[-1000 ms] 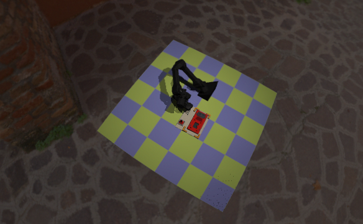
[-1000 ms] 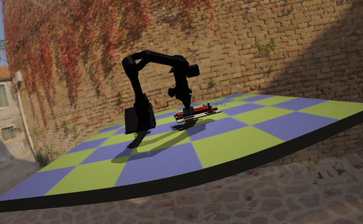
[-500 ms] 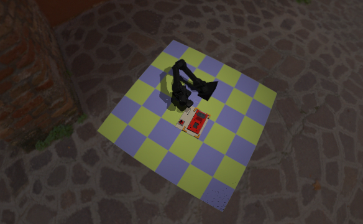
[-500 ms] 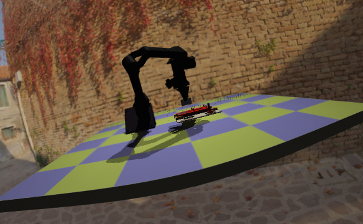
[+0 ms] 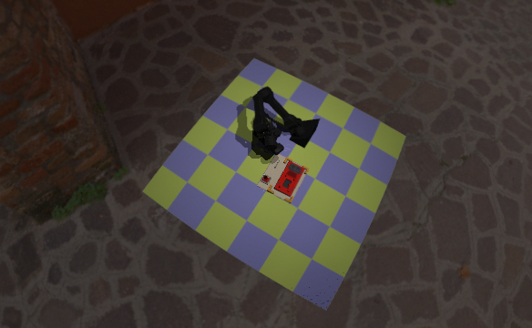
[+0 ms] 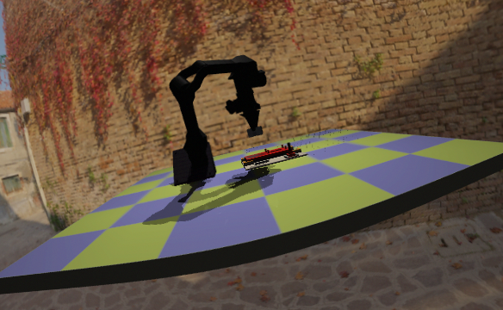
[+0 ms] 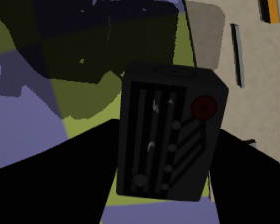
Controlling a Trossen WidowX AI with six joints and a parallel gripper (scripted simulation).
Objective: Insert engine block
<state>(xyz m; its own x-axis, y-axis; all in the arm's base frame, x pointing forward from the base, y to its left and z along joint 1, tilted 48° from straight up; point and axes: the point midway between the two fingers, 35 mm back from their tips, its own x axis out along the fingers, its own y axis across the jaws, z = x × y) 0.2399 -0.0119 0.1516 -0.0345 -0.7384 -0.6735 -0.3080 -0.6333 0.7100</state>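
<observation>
My gripper (image 6: 254, 127) (image 7: 165, 135) is shut on the dark engine block (image 6: 256, 132) (image 7: 158, 150), which has grooves and a red round spot on its upper face. The block hangs above the checkered surface, beside the board's edge in the wrist view. The red car body (image 5: 294, 179) (image 6: 270, 153) lies on the cream board, to the side of the gripper and lower. Two dark areas show in its top; which one is the opening, and where the rib is, I cannot tell. The block's slot side is not clear. In the top view the arm hides the fingers and block.
The cream board (image 5: 274, 171) (image 6: 273, 164) (image 7: 263, 75) has orange corner brackets around the car body. A small red and black part (image 5: 265, 179) stands on the board beside the car body. Thin dark bars show on the board in the wrist view.
</observation>
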